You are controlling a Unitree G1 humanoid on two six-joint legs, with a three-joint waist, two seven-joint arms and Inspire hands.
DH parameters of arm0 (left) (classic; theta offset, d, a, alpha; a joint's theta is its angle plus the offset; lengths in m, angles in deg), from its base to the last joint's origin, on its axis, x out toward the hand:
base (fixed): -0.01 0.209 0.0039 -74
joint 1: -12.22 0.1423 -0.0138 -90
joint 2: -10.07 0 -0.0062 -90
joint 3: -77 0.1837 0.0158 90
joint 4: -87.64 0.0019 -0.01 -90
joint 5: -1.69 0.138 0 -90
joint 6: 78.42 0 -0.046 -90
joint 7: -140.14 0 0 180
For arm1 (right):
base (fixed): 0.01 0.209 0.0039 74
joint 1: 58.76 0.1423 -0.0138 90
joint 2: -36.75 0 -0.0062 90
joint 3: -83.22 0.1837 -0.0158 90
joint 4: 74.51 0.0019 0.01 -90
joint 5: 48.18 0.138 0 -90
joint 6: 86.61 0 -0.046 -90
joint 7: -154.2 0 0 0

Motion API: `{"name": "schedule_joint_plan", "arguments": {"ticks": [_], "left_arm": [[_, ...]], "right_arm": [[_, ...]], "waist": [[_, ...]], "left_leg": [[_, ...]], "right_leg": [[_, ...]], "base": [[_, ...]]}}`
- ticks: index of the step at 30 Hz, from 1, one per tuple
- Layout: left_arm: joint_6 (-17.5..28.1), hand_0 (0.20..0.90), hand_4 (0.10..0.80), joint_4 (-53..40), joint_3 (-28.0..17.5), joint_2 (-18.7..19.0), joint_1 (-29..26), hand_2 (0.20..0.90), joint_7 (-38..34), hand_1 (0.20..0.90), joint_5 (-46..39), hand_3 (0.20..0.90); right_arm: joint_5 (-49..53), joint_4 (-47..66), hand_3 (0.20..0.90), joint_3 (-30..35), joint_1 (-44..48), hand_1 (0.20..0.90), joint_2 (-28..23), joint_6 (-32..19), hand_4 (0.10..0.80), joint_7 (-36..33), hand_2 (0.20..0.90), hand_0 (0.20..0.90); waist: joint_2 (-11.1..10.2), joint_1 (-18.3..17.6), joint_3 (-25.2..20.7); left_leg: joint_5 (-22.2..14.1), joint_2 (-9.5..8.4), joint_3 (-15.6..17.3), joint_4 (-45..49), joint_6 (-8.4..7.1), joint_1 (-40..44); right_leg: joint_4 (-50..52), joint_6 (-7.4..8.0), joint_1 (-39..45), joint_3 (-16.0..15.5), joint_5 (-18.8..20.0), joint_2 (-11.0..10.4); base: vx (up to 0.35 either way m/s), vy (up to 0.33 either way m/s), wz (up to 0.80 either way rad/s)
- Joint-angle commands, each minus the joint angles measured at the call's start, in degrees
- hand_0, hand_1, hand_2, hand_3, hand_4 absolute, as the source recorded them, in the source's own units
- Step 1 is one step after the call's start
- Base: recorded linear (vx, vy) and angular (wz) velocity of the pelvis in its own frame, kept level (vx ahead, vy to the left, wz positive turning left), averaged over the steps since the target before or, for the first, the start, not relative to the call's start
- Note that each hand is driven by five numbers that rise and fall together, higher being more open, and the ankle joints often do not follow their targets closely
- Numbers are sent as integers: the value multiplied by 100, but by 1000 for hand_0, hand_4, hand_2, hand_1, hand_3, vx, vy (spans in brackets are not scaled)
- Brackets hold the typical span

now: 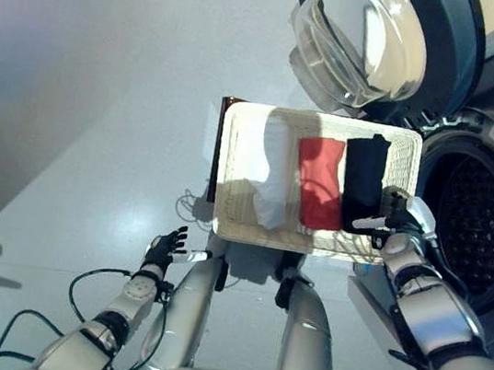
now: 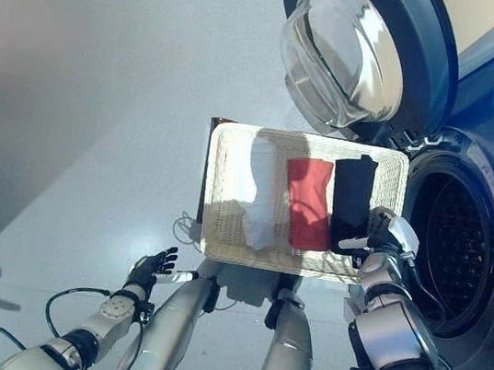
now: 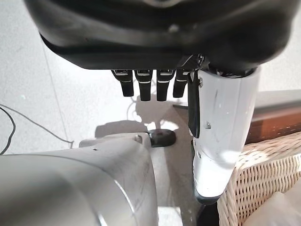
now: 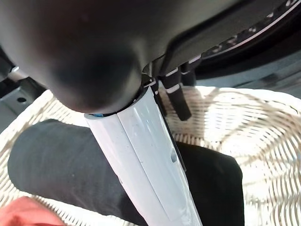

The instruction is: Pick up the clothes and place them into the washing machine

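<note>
Hovering over the black garment [image 1: 364, 182] in the wicker basket [image 1: 235, 174], the right robot hand [image 1: 395, 216] spreads its fingers for a grab, beside the open washing machine [image 1: 476, 210]; left robot hand [image 1: 161, 251] hangs relaxed.

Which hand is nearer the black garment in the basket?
Right. The right hand hovers at the black garment by the basket's near corner; the left hand hangs low, outside it.
</note>
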Motion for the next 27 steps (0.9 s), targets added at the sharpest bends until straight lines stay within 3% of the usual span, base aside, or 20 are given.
{"name": "schedule_joint_plan", "arguments": {"ticks": [1,19,20,25,27], "left_arm": [[99,900,800,-65,30,101,17,900,-178,900,46,900],[54,900,800,-323,16,204,118,900,-155,900,-3,900],[49,900,800,-373,5,217,131,900,-150,900,0,900],[37,900,800,-464,-27,246,79,900,-140,900,-19,900],[45,900,800,-515,-66,307,29,900,-175,900,-39,900]], "right_arm": [[-77,63,900,-257,542,900,-235,-157,800,-96,900,900],[-597,-134,900,-708,835,900,-91,90,800,19,900,900],[-633,-147,900,-747,834,900,-80,111,800,44,900,900],[-668,-222,900,-805,1016,900,-105,151,800,68,900,900],[-638,-225,900,-858,1246,900,-160,143,800,35,900,900]], "waist": [[-386,197,54],[-427,474,131],[-443,480,109],[-390,527,173],[-268,551,234]], "left_leg": [[-550,-394,136,484,-248,-190],[-536,-498,-34,661,-238,-561],[-734,-493,-75,682,-265,-520],[-798,-536,-101,917,-250,-783],[-922,-562,-95,1347,-209,-1100]], "right_leg": [[-2069,254,973,0,1433,-176],[-1944,246,749,-200,1366,-186],[-1911,274,769,-155,1218,-168],[-1379,222,376,-151,986,-160],[-568,153,-150,-115,710,-179]], "base": [[-1,12,10],[14,2,5],[81,-38,6],[-15,6,11],[-73,72,9]]}}
